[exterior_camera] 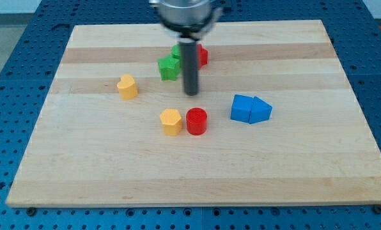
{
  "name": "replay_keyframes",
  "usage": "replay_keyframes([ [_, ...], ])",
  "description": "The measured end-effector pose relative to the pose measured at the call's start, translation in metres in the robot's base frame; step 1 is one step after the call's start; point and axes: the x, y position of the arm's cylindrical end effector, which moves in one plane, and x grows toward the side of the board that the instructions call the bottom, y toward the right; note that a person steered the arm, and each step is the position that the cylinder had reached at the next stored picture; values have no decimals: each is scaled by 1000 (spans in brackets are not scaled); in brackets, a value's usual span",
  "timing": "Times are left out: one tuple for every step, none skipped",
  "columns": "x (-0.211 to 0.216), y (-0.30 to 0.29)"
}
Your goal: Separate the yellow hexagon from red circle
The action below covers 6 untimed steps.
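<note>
The yellow hexagon (171, 121) sits near the middle of the wooden board, just apart from the red circle (196, 121) on its right. My tip (191, 93) is above the pair in the view, a short way above the red circle and apart from both blocks. The dark rod rises from the tip to the arm's end at the view's top.
A green star block (169, 68) and another green block (177, 51) lie left of the rod, with a red block (202, 56) partly hidden behind it. A yellow block (127, 86) lies at the left. Two blue blocks (250, 109) touch at the right.
</note>
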Motion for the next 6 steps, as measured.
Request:
replay_keyframes([
  [0,93],
  [16,177],
  [76,188],
  [121,153],
  [136,71],
  [126,-2],
])
